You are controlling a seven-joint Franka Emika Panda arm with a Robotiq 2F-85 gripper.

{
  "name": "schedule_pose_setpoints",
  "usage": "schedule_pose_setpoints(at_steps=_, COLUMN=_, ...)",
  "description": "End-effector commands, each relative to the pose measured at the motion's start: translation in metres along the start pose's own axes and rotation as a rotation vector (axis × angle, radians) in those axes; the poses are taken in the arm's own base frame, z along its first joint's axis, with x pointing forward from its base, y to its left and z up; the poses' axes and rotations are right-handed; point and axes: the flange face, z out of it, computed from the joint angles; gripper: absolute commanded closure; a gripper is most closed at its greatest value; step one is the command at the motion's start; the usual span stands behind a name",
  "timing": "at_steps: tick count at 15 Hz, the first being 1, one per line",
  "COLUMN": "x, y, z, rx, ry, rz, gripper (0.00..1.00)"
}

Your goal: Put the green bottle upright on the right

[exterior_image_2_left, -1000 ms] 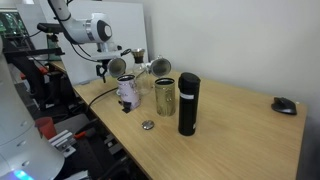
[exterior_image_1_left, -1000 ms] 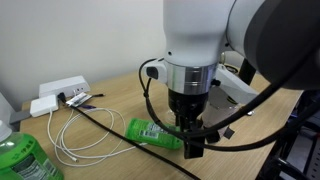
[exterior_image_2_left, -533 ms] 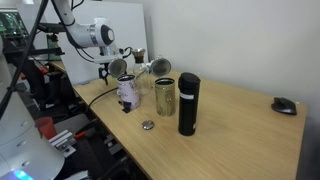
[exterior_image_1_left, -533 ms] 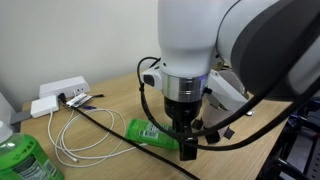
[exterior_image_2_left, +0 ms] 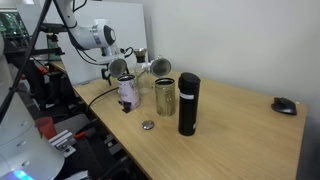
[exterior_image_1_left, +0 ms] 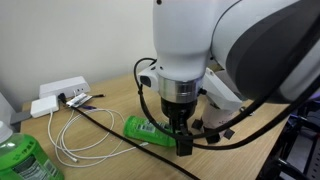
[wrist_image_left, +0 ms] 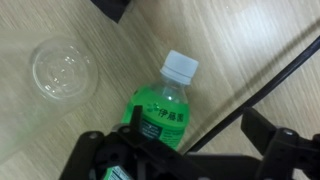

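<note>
The green bottle (exterior_image_1_left: 143,129) lies on its side on the wooden tabletop (exterior_image_1_left: 110,100), towards the edge nearest that exterior camera. The gripper (exterior_image_1_left: 184,141) hangs straight down over it with its jaws spread wide and nothing held. In this exterior view the arm's black fingers cover one end of the bottle, so only its green body and part of the label show.

The wrist view supplies the rest. The green bottle (wrist_image_left: 160,112) shows its pale cap, which points away from the gripper (wrist_image_left: 185,150). The dark fingers (wrist_image_left: 96,152) stand on either side of the body, and I cannot tell whether they touch it. A clear round container stands just beside the bottle's neck, and a black cable (wrist_image_left: 268,85) runs slantwise across the wood on the other side.

Only the close exterior view shows the white power strip (exterior_image_1_left: 57,95) near the back edge, a looped white cable (exterior_image_1_left: 75,140) and the larger translucent green bottle (exterior_image_1_left: 20,160) at the near corner.

In an exterior view taken from farther off, the arm is small at the far end of the tabletop (exterior_image_2_left: 240,125). A glass carafe (exterior_image_2_left: 127,92), two tall cans (exterior_image_2_left: 164,96), a black tumbler (exterior_image_2_left: 188,103) and a computer mouse (exterior_image_2_left: 284,105) stand or lie on it. The lying bottle cannot be made out there.
</note>
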Motion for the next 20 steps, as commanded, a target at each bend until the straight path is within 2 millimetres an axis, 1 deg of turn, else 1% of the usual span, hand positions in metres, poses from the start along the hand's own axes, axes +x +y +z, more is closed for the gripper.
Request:
schedule_pose_setpoints(at_steps=1, x=0.005, y=0.001, z=0.006, rx=-0.021, ry=-0.015, rz=-0.010, gripper=0.00)
schedule_pose_setpoints(at_steps=7, x=0.007, y=-0.001, z=0.009, rx=-0.069, ry=-0.038, rz=0.020, gripper=0.00)
schedule_pose_setpoints(at_steps=13, x=0.006, y=-0.009, z=0.011, rx=-0.093, ry=-0.052, rz=0.070, gripper=0.00)
schedule_pose_setpoints(at_steps=16, x=0.004, y=-0.013, z=0.012, rx=-0.100, ry=-0.064, rz=0.107, gripper=0.00)
schedule_pose_setpoints(at_steps=20, x=-0.002, y=-0.020, z=0.018, rx=-0.091, ry=-0.089, rz=0.165, gripper=0.00)
